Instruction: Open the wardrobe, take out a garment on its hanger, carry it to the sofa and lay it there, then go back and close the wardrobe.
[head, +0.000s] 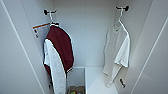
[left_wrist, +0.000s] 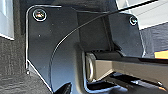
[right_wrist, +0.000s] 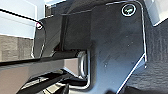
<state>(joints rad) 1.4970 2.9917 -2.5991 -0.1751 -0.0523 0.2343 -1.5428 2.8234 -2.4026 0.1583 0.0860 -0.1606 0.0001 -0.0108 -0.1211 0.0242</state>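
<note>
Both wrist views are looking past the robot's own dark plate and jointed bar toward dark grey carpet; I cannot tell whether either gripper is spread or pressed together, and nothing is showing as held or touched by them.

In the head view, the wardrobe (head: 86, 37) is standing open, its white inside facing the camera, with white panels angling outward at the picture's left and right edges. Two black hooks are sitting high on the inner walls, one at each side.

From the right hook (head: 124, 8), a whitish hanger (head: 121, 22) is hanging, carrying the white garment (head: 117, 52). The garment is draping down along the right inner wall, its lower edge reaching just above the white floor of the wardrobe.

From the left hook (head: 47, 12), a maroon jacket (head: 58, 52) with white sleeves is hanging on a whitish hanger (head: 42, 25), well apart from the white garment, against the left inner wall. A white sleeve is trailing down toward the bottom of the picture.

Low at the centre, between the two garments, a small brownish thing (head: 76, 90) is lying at the bottom edge, too blurred to identify
</note>
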